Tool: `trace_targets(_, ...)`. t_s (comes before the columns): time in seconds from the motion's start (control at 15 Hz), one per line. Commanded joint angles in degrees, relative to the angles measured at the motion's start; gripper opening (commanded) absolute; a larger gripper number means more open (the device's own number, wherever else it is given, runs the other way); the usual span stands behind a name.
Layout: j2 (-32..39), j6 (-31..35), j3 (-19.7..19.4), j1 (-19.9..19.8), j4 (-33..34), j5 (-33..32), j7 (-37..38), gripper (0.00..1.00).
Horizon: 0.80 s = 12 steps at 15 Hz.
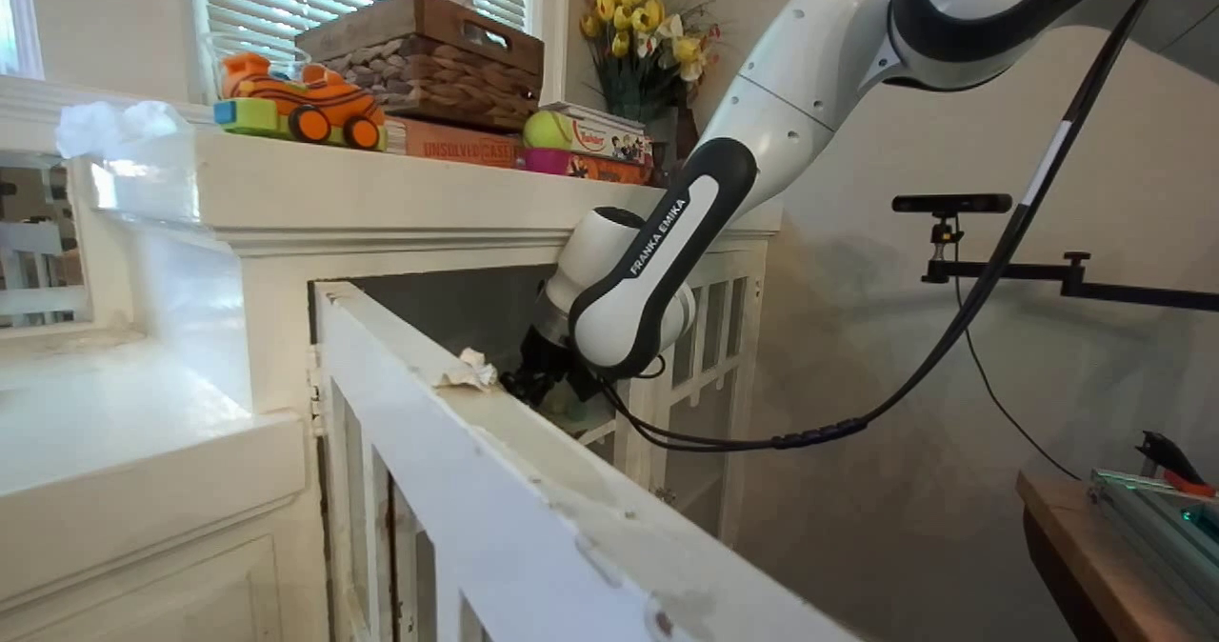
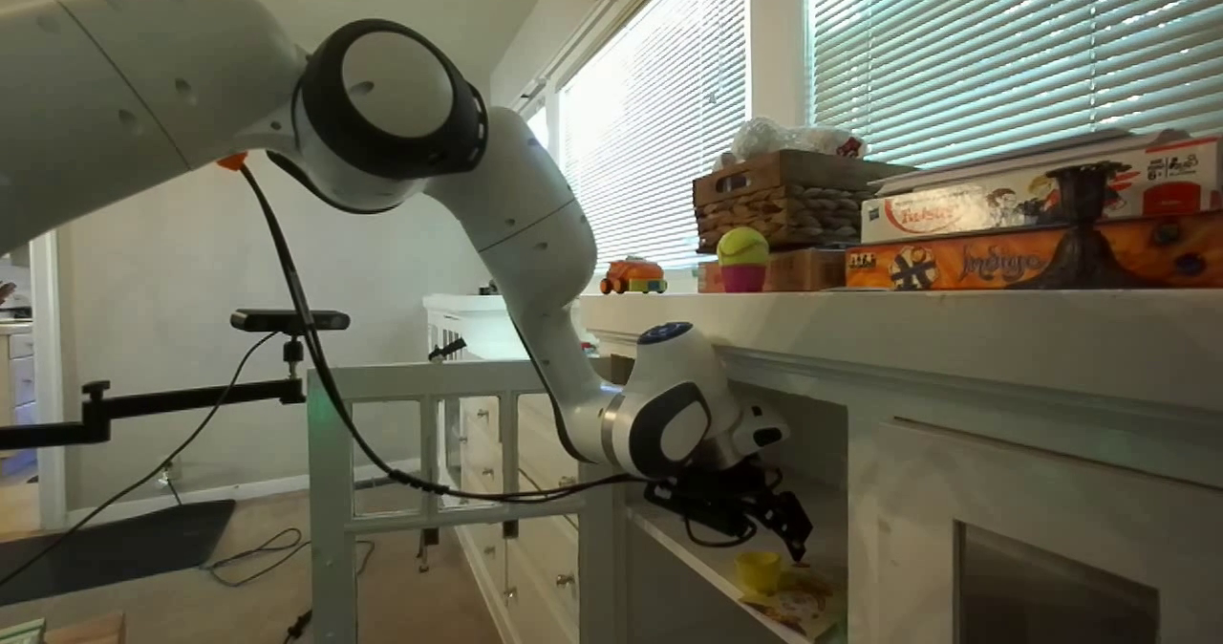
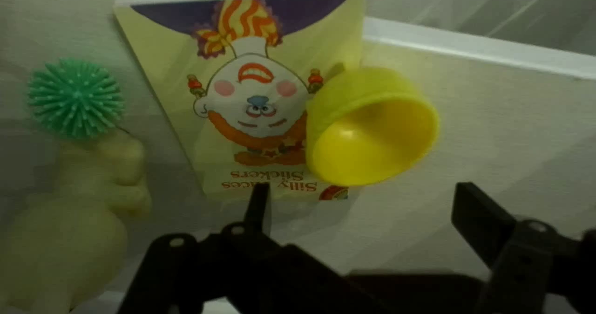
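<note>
Wrist view: end effector (image 3: 364, 203) spread wide over pale shelf (image 3: 503, 132); both exterior views: blinds (image 2: 1013, 52).

In the wrist view, we see only part of a sticker booklet (image 3: 251, 95) behind a yellow cup (image 3: 372, 130), while edges crop a pale figure (image 3: 70, 235) and the gripper (image 3: 362, 191); in both exterior views, our frame cuts off the robot arm (image 1: 800, 80).
</note>
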Motion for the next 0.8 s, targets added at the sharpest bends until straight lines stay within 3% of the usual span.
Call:
trace_targets(0.0,-1.48,-0.66,-3.51,3.9,-1.89,2.58,3.26,1.0)
trace_targets(0.73,-10.77,2.84,-6.24,9.15,-17.01,3.61,5.37,1.0)
